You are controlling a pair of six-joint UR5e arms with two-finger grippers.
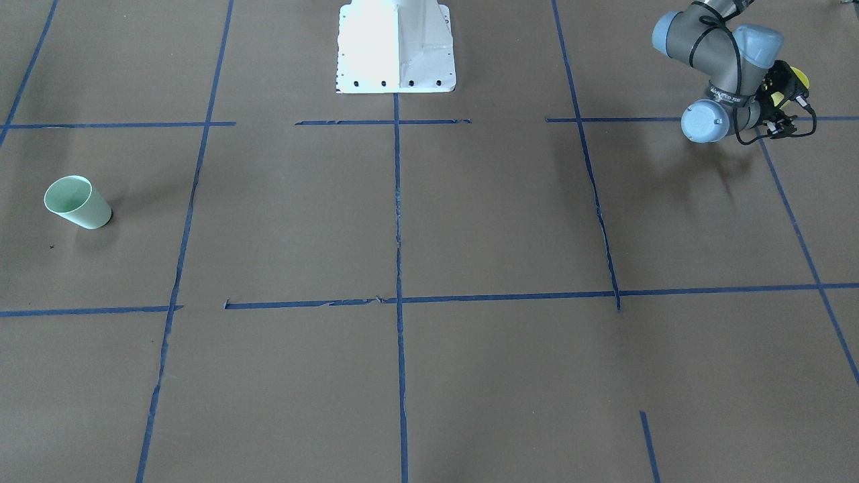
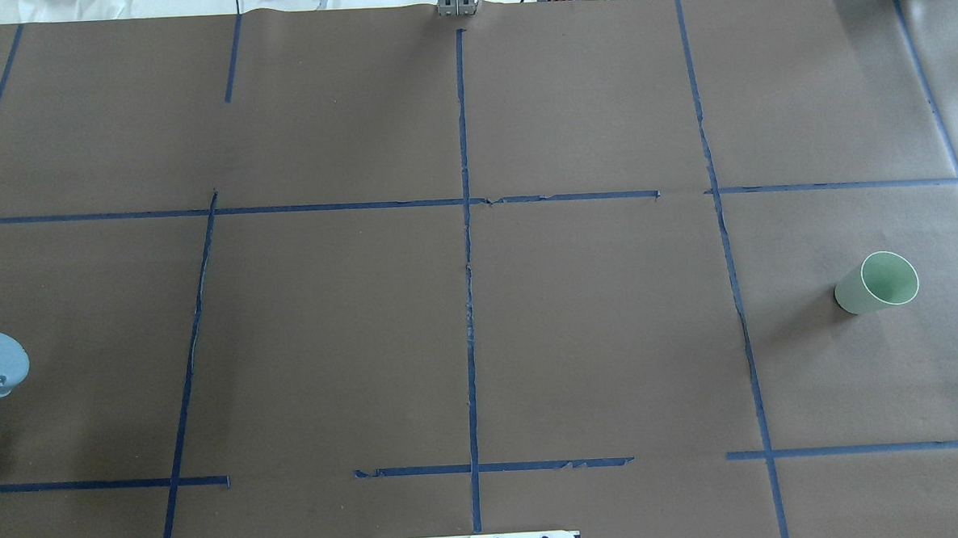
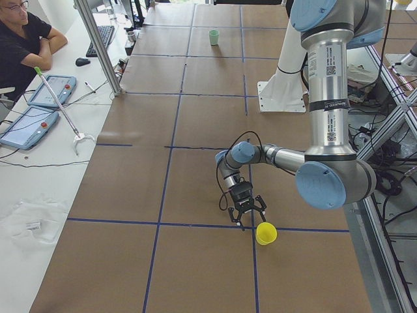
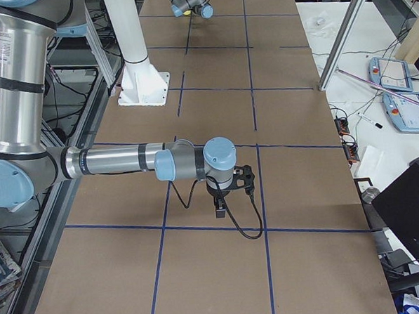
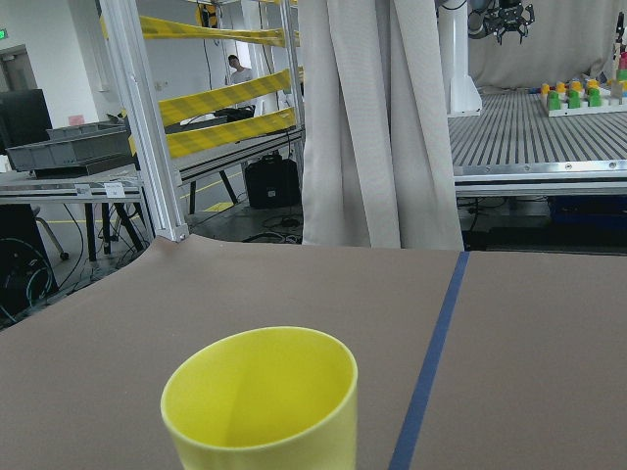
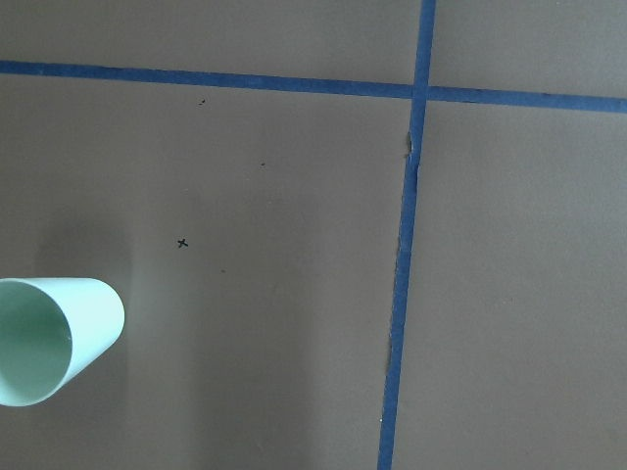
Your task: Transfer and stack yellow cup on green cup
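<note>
Front view, left to right: green cup [image 1: 77, 202] upright, mouth up, at 9 o'clock on the desk [image 1: 470, 221], standing alone. White robot base [image 1: 396, 47] at 12. The left claw [image 3: 249, 217] is at about 2 o'clock, low over the desk, fingers spread and gripping nothing. The yellow cup [image 3: 265, 233] stands upright just beside it, apparently not touching. The right claw [image 4: 220, 211] hangs over the desk near the green cup; can't tell if its fingers are apart or together.

Risks: the yellow cup looks light, smooth and tapered, so an off-centre close could shove or tip it. It could also slip on the long carry, since the cups sit at opposite ends. Coming down tilted could knock the green cup over.

Hidden: the yellow cup is outside the overhead view and mostly behind the claw in the front view. Its bottom is cut off in the left wrist view. No fingers show in either wrist view. The green cup is partly cut off in the right wrist view.
</note>
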